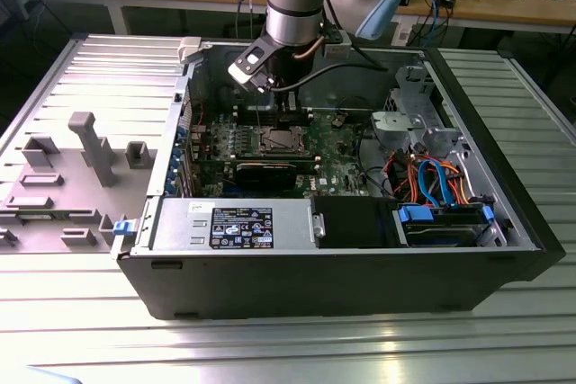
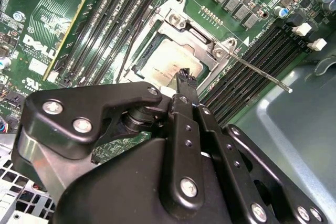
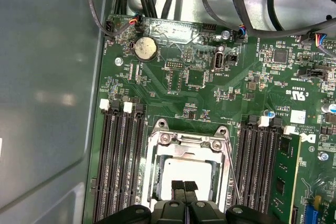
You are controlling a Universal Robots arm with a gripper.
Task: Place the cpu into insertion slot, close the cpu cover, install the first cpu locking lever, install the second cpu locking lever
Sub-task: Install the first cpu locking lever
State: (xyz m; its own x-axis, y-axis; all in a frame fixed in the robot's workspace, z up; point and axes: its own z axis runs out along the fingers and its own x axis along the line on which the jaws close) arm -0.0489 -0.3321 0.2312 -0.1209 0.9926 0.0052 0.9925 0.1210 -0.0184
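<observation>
Now | 1 cpu (image 3: 190,170) | 1 cpu cover (image 3: 188,142) around it | 2 fingers (image 3: 178,188) closed, empty

Open computer case (image 1: 360,281), arm (image 1: 294,2) over motherboard (image 1: 346,139) — insertion slot (image 1: 279,140) below

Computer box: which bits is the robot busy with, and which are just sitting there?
Busy with:
gripper
cpu
cpu cover
locking lever

Just sitting there:
coin battery
memory slots
power supply
orange and blue cables
</observation>
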